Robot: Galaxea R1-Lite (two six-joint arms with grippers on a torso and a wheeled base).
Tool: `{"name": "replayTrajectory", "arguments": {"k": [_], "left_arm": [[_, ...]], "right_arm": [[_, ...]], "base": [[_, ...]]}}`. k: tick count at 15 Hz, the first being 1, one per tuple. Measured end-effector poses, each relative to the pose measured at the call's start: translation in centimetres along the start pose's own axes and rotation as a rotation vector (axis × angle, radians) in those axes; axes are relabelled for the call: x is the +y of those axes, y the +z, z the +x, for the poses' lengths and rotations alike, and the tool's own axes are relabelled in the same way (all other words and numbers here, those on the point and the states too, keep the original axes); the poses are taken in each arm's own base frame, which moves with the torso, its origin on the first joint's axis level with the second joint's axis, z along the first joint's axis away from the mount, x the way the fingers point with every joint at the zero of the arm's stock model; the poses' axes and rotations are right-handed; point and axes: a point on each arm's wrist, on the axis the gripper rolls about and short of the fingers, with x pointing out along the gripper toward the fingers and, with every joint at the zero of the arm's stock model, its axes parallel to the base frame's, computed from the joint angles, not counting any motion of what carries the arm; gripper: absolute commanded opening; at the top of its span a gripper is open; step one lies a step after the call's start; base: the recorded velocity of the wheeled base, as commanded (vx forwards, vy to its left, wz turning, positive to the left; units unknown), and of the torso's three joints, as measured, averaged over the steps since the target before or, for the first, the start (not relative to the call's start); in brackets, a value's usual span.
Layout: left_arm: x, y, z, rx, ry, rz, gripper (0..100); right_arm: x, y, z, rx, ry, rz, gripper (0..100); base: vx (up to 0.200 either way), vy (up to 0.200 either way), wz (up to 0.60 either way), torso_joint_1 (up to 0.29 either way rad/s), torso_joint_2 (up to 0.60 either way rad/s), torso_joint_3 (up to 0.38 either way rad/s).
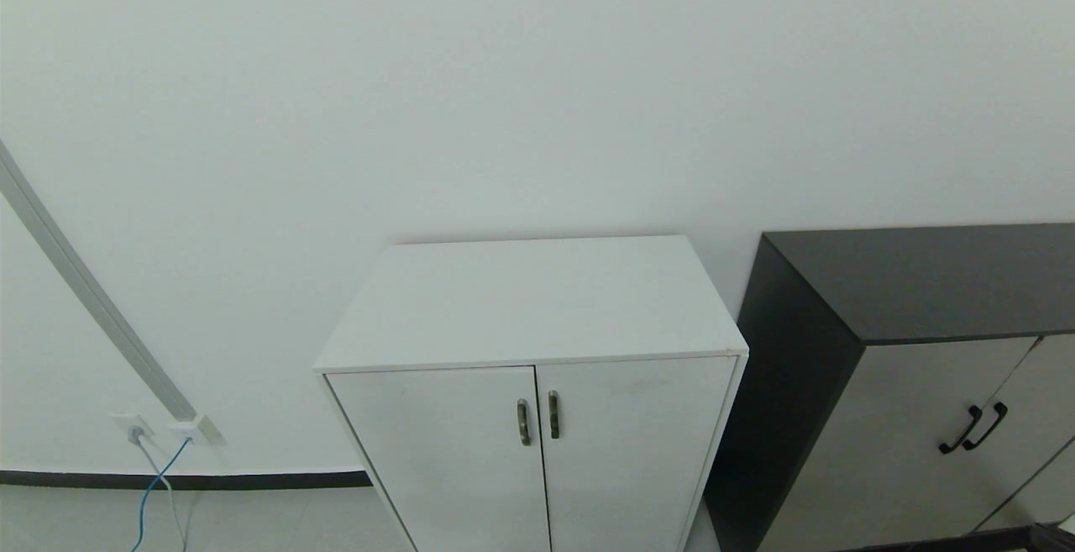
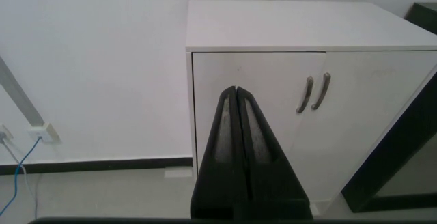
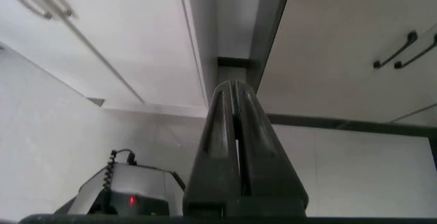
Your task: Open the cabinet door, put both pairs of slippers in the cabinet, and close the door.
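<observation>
Cabinet doors (image 1: 437,460) flush; left pincer (image 2: 235,91) pinched

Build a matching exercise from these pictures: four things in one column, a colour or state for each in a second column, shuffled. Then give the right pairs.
Things
1. white cabinet
2. dark cabinet
3. cable hanging from the wall socket
4. left gripper

Colour or state
A. blue
B. black top and side, pale doors with black handles
C. both doors closed, two handles side by side at the middle
D. fingers pressed together, holding nothing

Pairs: 1-C, 2-B, 3-A, 4-D
</observation>
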Motion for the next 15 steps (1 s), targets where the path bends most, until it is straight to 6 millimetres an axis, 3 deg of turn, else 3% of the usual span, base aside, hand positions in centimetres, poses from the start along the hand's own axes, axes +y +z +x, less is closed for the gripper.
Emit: {"name": "replayTrajectory", "arguments": {"k": [6, 11, 15], "left_arm": [[0.0, 0.0, 0.0, 0.000, 0.000, 0.000, 0], [0.0, 0.0, 0.0, 0.000, 0.000, 0.000, 0], [0.0, 0.0, 0.0, 0.000, 0.000, 0.000, 0]], "right_arm": [[0.8, -3.6, -2.3, 0.054, 0.002, 0.025, 0], [0.7, -4.1, -3.0, 0.009, -0.120, 0.065, 0], [0.8, -4.6, -3.6, -0.045, -0.096, 0.067, 0]], "base": [[0.000, 0.000, 0.00, 0.000, 0.00, 0.000], [0.000, 0.000, 0.00, 0.000, 0.00, 0.000], [0.000, 0.000, 0.00, 0.000, 0.00, 0.000]]}}
